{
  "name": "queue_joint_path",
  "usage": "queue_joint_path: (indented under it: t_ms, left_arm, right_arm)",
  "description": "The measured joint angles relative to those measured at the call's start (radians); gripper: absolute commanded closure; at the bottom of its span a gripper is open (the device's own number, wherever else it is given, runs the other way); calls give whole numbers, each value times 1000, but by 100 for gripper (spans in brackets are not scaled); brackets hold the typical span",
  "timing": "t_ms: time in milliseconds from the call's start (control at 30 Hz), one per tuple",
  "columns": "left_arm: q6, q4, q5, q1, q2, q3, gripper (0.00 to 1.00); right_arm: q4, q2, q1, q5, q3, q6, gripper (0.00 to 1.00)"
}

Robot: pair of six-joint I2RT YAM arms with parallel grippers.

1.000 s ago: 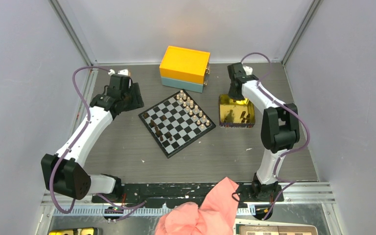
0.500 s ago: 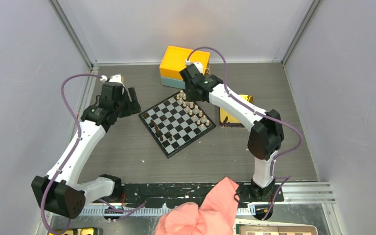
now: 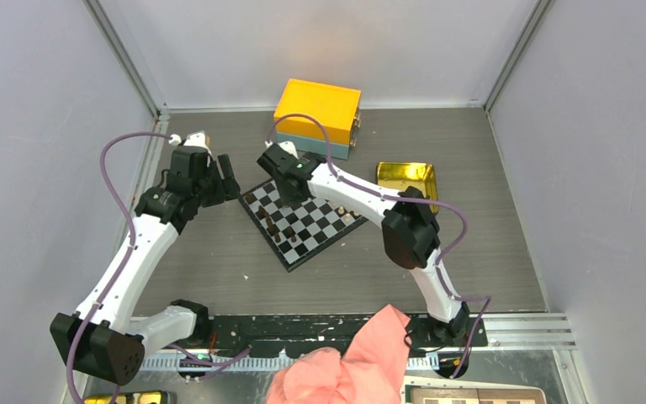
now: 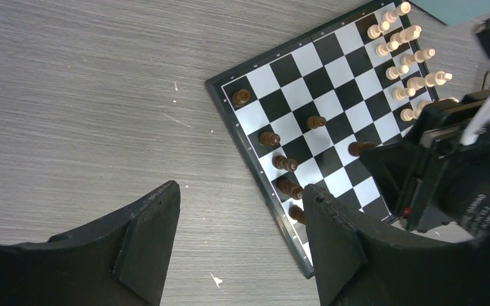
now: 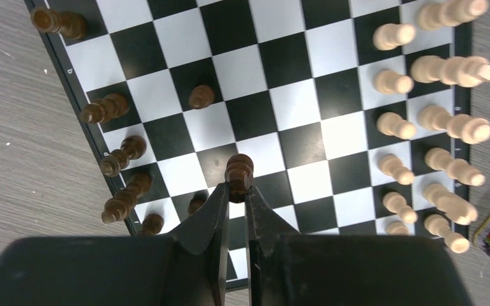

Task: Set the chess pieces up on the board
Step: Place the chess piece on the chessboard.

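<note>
The black-and-white board (image 3: 324, 220) lies tilted at the table's middle. Dark brown chess pieces (image 3: 271, 223) stand along its left edge, and light tan ones (image 5: 446, 121) fill two rows on the opposite side. My right gripper (image 5: 237, 186) is shut on a dark brown piece (image 5: 238, 171) over the squares near the dark side. From above, the right gripper (image 3: 290, 192) covers the board's far part. My left gripper (image 4: 242, 191) is open and empty over bare table just left of the board (image 4: 319, 83). In the top view the left gripper (image 3: 223, 177) sits off the board's left corner.
A yellow box on a teal one (image 3: 318, 108) stands behind the board. A shiny gold tin (image 3: 405, 175) lies to the board's right. Pink cloth (image 3: 353, 362) lies at the near edge between the arm bases. Grey walls close in on three sides.
The right arm swung left from the gold tin to over the board, its jaws staying shut. The left gripper opened wider and shifted slightly left.
</note>
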Motion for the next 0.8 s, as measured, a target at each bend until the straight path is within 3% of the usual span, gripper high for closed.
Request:
queue_joint_path:
  t_ms: [233,433,600,800]
  left_arm:
    - [-14,1,1,0,0,-9,29]
    - [-16,4,5,0,0,-15,29]
    - [-16,5,9,0,0,-16,29]
    - [-16,9,11,0,2,-16,29]
  right_arm:
    - [-19,64,24,-3,50,0,99]
    - [-23,110,24,-3,64,0,77]
    - [-30,122,24,-3,66,-1,65]
    - [-34,122,24,-3,90,-4,62]
